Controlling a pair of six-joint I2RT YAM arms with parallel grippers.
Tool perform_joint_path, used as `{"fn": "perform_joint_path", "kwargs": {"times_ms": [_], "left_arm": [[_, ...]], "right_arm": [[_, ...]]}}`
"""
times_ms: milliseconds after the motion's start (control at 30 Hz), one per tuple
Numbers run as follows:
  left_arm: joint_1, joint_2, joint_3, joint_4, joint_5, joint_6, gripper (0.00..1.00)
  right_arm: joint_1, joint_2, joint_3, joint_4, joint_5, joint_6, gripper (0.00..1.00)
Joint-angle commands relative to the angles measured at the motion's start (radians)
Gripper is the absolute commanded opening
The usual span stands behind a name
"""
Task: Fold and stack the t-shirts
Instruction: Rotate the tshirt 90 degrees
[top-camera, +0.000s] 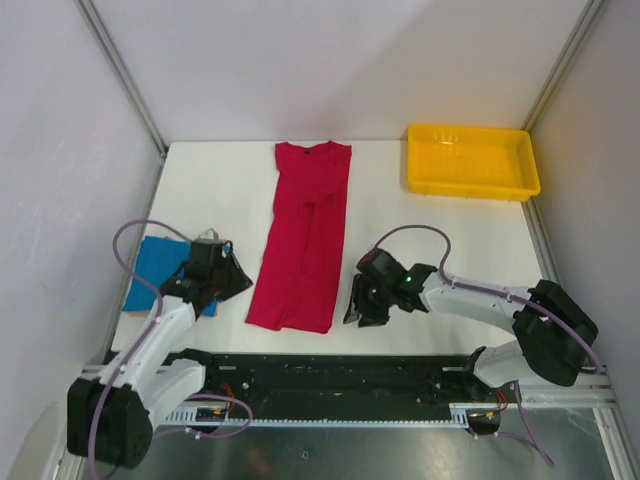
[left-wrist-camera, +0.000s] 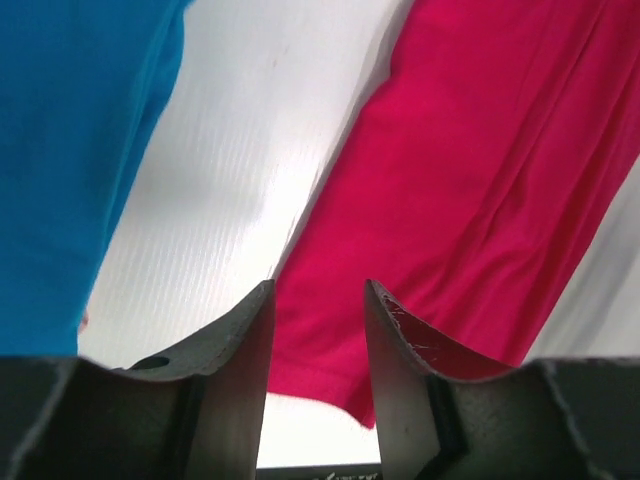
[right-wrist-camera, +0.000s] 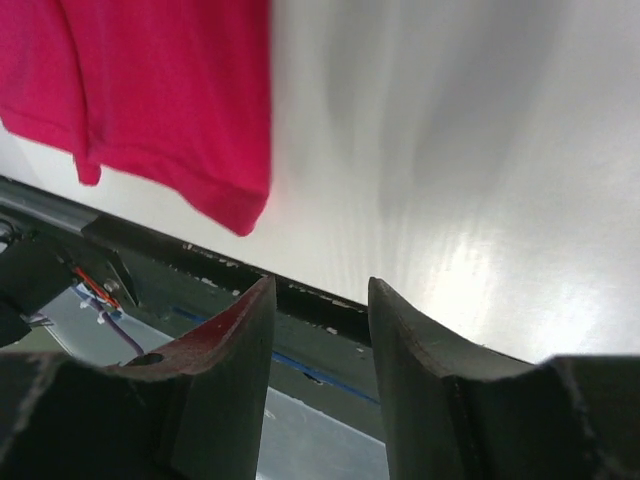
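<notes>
The crimson red t-shirt (top-camera: 303, 240) lies on the white table, folded lengthwise into a long strip with its collar at the far end. The blue t-shirt (top-camera: 152, 272) is a folded rectangle at the left edge. My left gripper (top-camera: 238, 280) hovers between the two shirts, just left of the red one's near hem. In its wrist view the left gripper (left-wrist-camera: 318, 290) is open and empty, with the red t-shirt (left-wrist-camera: 470, 170) beyond it and the blue t-shirt (left-wrist-camera: 70, 150) at left. My right gripper (top-camera: 358, 305) is open and empty, right of the hem. The right gripper (right-wrist-camera: 320, 285) faces the table's near edge, the red t-shirt (right-wrist-camera: 160, 90) at upper left.
A yellow plastic tray (top-camera: 471, 185) stands at the back right corner. White walls with metal posts close in the table on three sides. The black rail (top-camera: 330, 370) carrying the arm bases runs along the near edge.
</notes>
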Motion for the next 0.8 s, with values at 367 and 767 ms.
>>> {"fn": "perform_joint_path", "kwargs": {"times_ms": [367,767], "left_arm": [[-0.095,-0.192,-0.093,-0.069,0.024,-0.152,0.44],[-0.1,-0.197,-0.094,-0.075,0.022,-0.155,0.45]], "right_arm": [[0.243,0.122,-0.014,0.224,0.258,0.418,0.45],[0.259,0.204,-0.014,0.278,0.314,0.497,0.39]]}}
